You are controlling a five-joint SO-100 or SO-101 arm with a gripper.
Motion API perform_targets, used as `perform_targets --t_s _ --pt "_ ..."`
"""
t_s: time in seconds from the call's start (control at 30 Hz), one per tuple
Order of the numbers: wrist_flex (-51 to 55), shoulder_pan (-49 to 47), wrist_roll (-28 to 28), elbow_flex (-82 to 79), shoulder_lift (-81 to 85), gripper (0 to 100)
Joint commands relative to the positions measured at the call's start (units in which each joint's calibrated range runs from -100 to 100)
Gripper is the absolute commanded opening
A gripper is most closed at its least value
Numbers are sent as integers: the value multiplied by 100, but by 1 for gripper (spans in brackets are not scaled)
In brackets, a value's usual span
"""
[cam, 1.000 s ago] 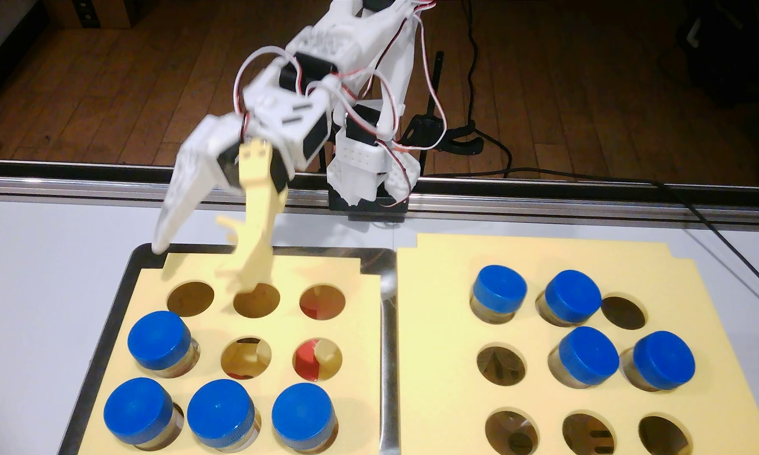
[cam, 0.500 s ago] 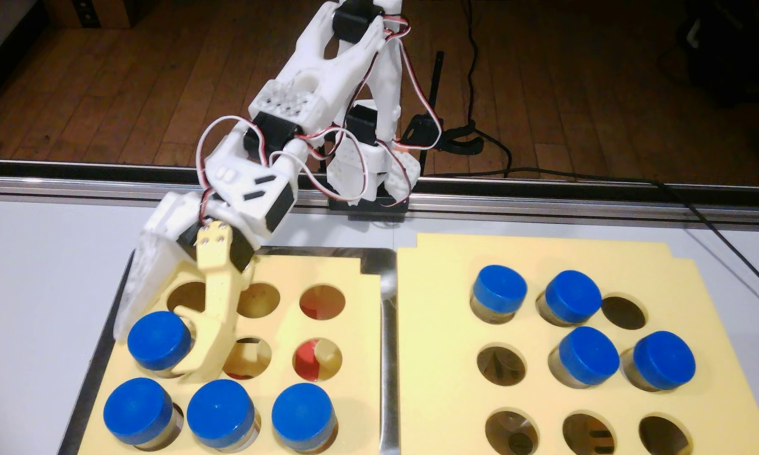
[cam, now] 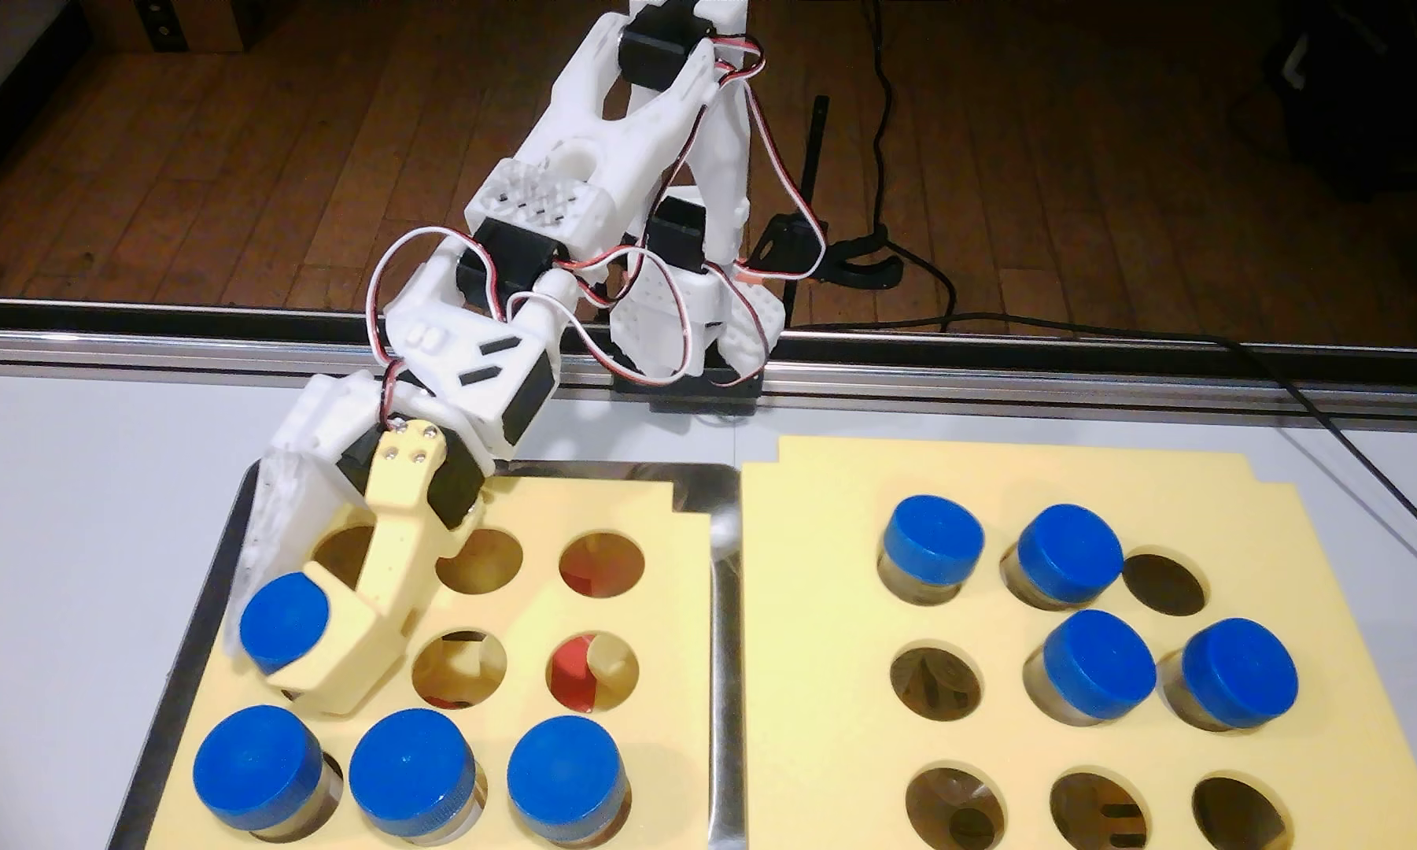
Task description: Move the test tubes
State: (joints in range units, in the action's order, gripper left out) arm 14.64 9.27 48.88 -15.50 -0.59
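On the left foam tray [cam: 525, 507], the claw [cam: 280, 646] is closed around a blue-capped test tube [cam: 284, 625] at nine o'clock; a tilted lift could jam it or bump the six o'clock tubes [cam: 410, 772].

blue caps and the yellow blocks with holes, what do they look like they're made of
Blue caps: likely moulded plastic, smooth and slightly glossy, with fine ribbing round the rim. Yellow blocks: probably foam, matte and pale, with clean-cut round holes and notched corners. Metal tray under the left block: shiny, reflective.

Eight blue-capped test tubes [cam: 932, 530], two yellow foam blocks [cam: 819, 523], one tray [cam: 721, 654]
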Motion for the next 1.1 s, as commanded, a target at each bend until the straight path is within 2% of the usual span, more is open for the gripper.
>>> perform_targets --t_s 0.0,0.03,0.07,0.13,0.2,0.43,0.53,0.6,0.8,0.9,1.07 --pt "26 18 13 565 533 9" --pt "210 48 13 656 680 9" --pt "1030 70 39 938 1002 9" --pt "2023 70 50 1283 1288 9" --pt "2506 70 50 1646 1592 9" --pt "2506 -130 3 2726 2764 9" --pt "2496 -656 3 2681 2869 9" --pt "2467 -1419 -3 2508 2721 9" --pt "2467 -2872 -3 2127 1931 9" --pt "2467 -3442 -3 2199 1488 9" --pt "2467 -3813 -3 2190 1201 9"
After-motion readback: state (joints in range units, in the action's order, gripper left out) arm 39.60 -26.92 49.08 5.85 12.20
